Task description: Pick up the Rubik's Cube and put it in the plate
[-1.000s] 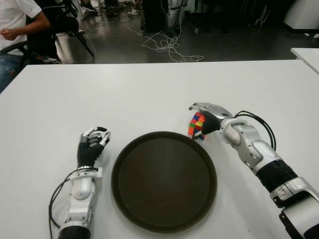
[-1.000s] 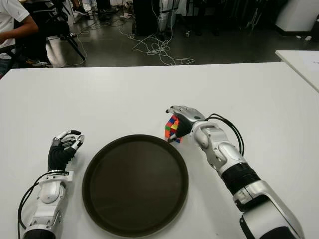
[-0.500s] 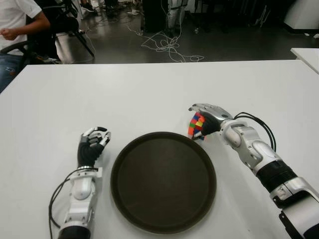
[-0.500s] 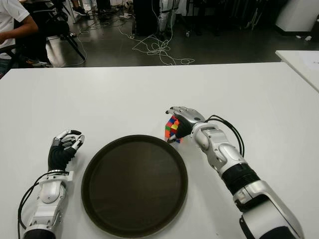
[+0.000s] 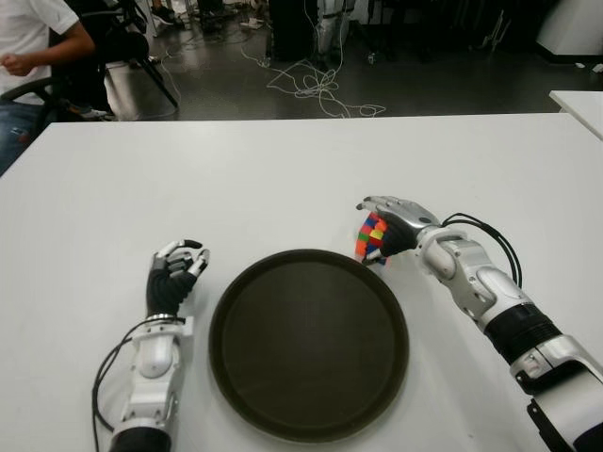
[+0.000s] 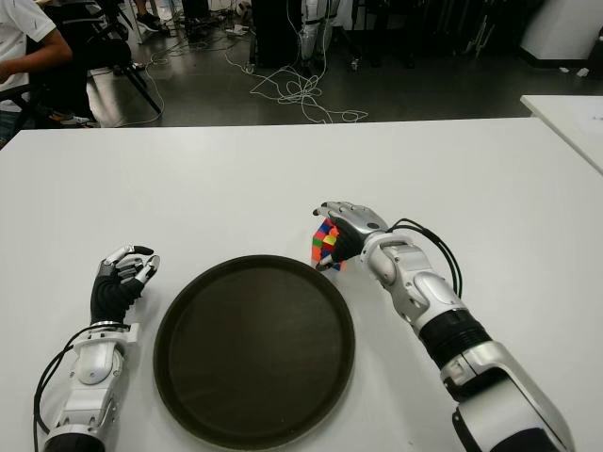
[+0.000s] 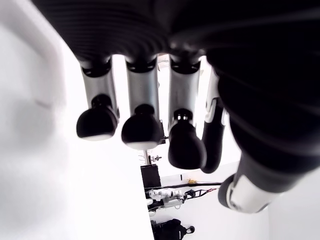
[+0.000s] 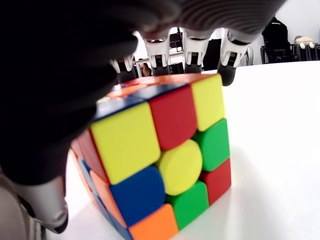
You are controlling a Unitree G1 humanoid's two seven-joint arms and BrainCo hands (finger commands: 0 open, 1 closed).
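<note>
Multicoloured cube sits at our open right hand beside the plate, and we risk it slipping from this top-heavy grip.

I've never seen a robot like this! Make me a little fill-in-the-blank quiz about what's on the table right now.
1. The cube is at the robot's ____ hand.
2. The round brown plate holds ____.
3. The cube sits just outside the plate's far ____ edge.
4. The left hand shows on the plate's ____ side, fingers curled, holding nothing.

Missing words: right; nothing; right; left
</note>
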